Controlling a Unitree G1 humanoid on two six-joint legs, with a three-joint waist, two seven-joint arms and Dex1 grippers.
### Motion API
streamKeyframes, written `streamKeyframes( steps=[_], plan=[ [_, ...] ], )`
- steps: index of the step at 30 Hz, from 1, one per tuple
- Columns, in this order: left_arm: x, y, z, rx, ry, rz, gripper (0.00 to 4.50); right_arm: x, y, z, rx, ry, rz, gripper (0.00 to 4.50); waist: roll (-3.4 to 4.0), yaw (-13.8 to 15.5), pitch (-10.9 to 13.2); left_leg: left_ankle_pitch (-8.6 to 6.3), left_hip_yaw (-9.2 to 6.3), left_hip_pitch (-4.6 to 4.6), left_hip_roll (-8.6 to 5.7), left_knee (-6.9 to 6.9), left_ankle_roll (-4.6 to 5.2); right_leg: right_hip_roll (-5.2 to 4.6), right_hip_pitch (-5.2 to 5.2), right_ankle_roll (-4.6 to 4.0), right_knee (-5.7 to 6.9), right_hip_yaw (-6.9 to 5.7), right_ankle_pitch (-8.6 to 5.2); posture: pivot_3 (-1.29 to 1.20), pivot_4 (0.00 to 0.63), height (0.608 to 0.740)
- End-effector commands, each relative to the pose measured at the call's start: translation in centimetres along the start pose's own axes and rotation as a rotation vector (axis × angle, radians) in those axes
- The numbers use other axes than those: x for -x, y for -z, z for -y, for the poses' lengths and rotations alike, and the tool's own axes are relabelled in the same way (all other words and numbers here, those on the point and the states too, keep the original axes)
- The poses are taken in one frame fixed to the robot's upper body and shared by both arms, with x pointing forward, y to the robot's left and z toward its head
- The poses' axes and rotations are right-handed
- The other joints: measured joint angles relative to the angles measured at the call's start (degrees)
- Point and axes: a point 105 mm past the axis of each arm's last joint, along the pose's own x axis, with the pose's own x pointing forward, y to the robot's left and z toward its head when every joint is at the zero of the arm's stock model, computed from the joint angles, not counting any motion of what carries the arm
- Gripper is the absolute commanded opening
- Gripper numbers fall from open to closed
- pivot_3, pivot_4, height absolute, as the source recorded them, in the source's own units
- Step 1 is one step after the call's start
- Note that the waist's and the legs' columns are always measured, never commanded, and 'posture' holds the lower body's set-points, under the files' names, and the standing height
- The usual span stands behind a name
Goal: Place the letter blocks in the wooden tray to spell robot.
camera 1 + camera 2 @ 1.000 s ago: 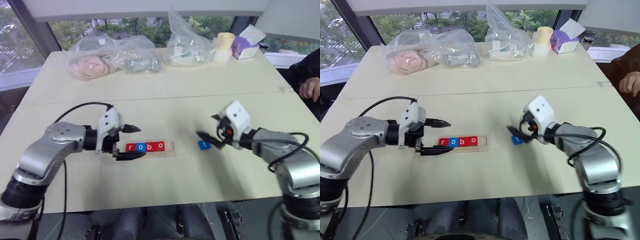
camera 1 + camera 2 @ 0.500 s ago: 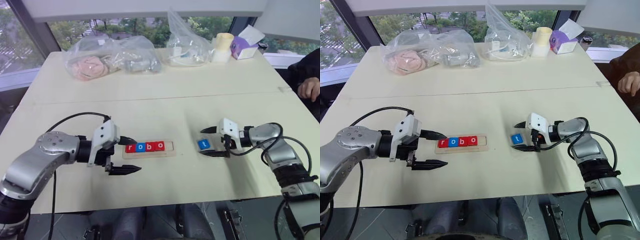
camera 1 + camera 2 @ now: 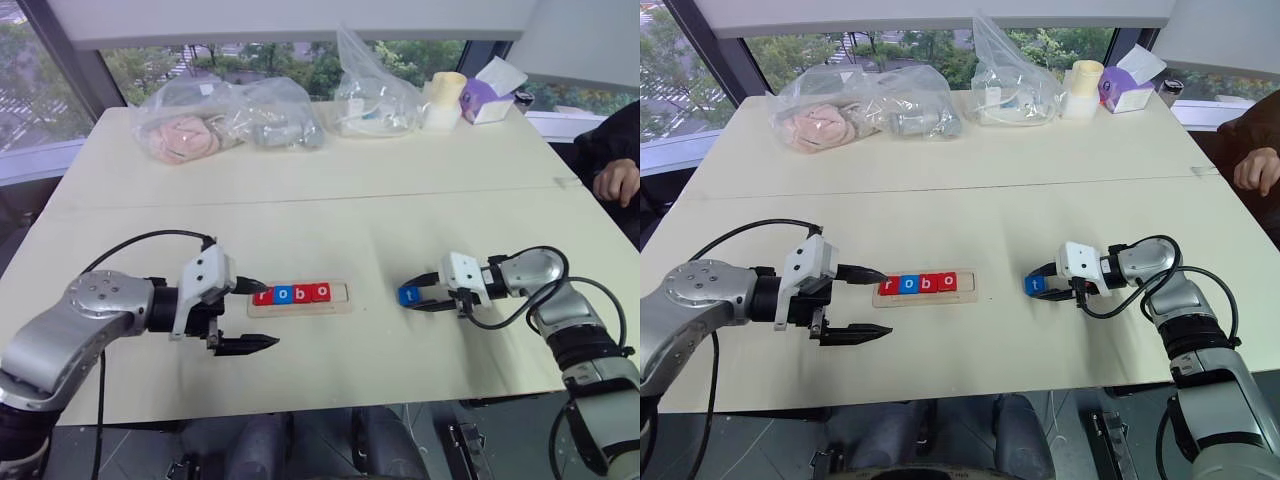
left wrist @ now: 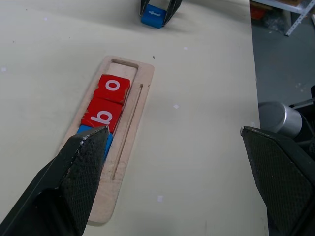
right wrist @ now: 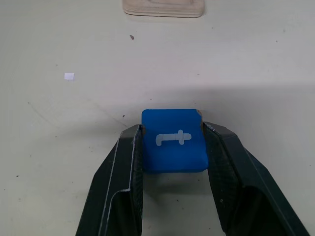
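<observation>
The wooden tray (image 3: 340,298) lies at the table's middle and holds letter blocks reading r (image 3: 263,296), o (image 3: 282,294), b (image 3: 301,293), o (image 3: 320,292); its right-end slot is bare. To the tray's right, a blue t block (image 3: 408,296) rests on the table. My right gripper (image 3: 414,296) is shut on it, and the fingers (image 5: 129,157) press both its sides in the right wrist view. My left gripper (image 3: 266,315) stands open just left of the tray's end, with nothing between its fingers. In the left wrist view one finger (image 4: 81,167) hides the tray's near blocks.
Clear plastic bags (image 3: 185,130) (image 3: 375,95), a pale cup (image 3: 448,97) and a purple tissue box (image 3: 487,95) line the far edge. A person's hand (image 3: 615,182) rests at the table's right edge. Bare tabletop lies between tray and t block.
My right gripper came down to the table and shut on the t block. My left gripper drew back a little from the tray's left end and stayed open.
</observation>
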Motion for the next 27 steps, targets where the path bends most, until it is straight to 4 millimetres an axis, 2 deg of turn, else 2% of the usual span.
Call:
streamKeyframes(
  steps=[1,4,7,12,21,27],
  plan=[
    [0.0,-0.6,-0.2,-0.036,-0.002,0.009,4.50,-0.5,-1.2,-0.1,-0.064,0.015,0.043,1.18,0.00,0.0,0.0,0.00,-0.01,0.00,0.00,-0.01,0.00,0.00,-0.01,-0.03,0.00,0.00,0.02,0.00,0.150,0.740],
    [0.0,-0.6,-0.3,-0.038,-0.001,0.011,4.50,-0.9,-2.5,0.3,-0.089,0.045,0.078,1.18,0.01,-0.3,0.0,0.00,0.00,-0.01,0.02,-0.08,0.00,0.01,-0.10,-0.09,0.04,0.01,0.06,0.00,0.150,0.740],
    [0.2,-0.4,-0.3,-0.014,0.014,0.009,4.50,-2.3,-4.8,0.5,-0.123,0.033,0.093,1.18,0.04,-0.2,0.0,0.00,0.03,-0.04,0.03,-0.10,0.00,0.05,-0.18,-0.10,0.08,0.02,0.06,0.00,0.150,0.740],
    [0.7,1.0,-0.1,0.016,0.030,-0.042,4.50,-4.7,-7.7,0.7,-0.051,0.003,0.096,1.18,0.04,-0.2,0.0,0.00,0.03,-0.06,0.05,-0.10,0.00,0.06,-0.22,-0.08,0.07,0.01,0.05,0.00,0.150,0.740],
    [0.6,1.1,-0.1,0.031,0.001,-0.024,4.50,-7.1,-8.2,1.2,0.012,-0.025,0.025,1.18,0.04,-0.1,0.0,0.00,0.01,-0.21,-0.08,-0.10,-0.01,-0.14,-0.30,-0.08,0.00,0.01,0.05,0.00,0.150,0.740],
    [0.6,1.2,0.0,0.043,-0.013,-0.018,4.50,-7.7,-8.3,1.5,0.012,-0.019,0.028,1.18,0.04,-0.1,0.0,0.00,0.05,-0.21,-0.06,-0.14,0.00,-0.07,-0.34,-0.07,0.02,0.00,0.05,0.00,0.150,0.740]
  ],
)
